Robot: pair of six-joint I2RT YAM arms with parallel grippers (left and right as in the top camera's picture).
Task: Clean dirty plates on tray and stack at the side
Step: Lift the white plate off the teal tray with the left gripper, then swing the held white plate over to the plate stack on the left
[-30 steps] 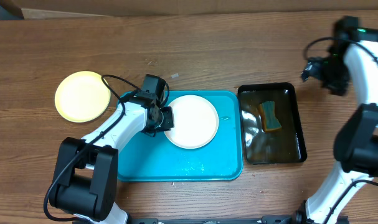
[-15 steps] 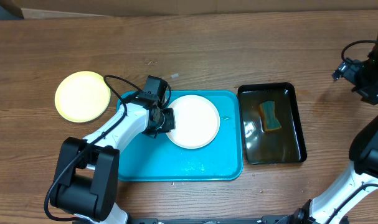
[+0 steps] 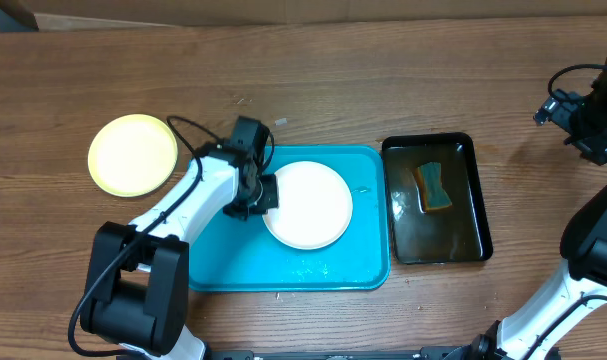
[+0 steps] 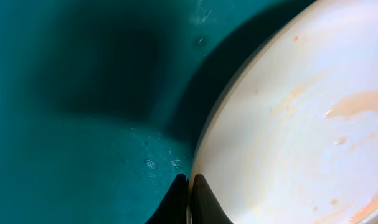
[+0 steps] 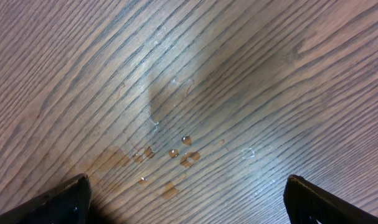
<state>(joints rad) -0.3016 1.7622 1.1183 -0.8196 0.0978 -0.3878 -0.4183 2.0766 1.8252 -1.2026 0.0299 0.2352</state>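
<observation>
– Plates, seen from overhead: where are they?
– One white plate [image 3: 308,205] lies on the teal tray [image 3: 283,272], in its upper middle. A yellow-green plate [image 3: 133,154] sits on the wooden table [image 3: 333,80], off the tray's upper-left corner and apart from it.
– And the arms?
– The left gripper [image 3: 266,195] is at the white plate's left rim, over the tray. The right gripper [image 3: 568,115] hangs well to the tray's right, beyond the black tray [image 3: 448,235] of water that stands just beside the teal one, with a sponge [image 3: 434,188] in it.
– What does the left wrist view show?
– Its jaws are almost together, pinching the white plate's rim. Orange smears [image 4: 357,102] mark the plate, and droplets [image 4: 157,163] dot the tray beside it.
– And the right wrist view?
– The jaws are spread wide with nothing between them. Below is bare wood with a few drops [image 5: 176,152].
</observation>
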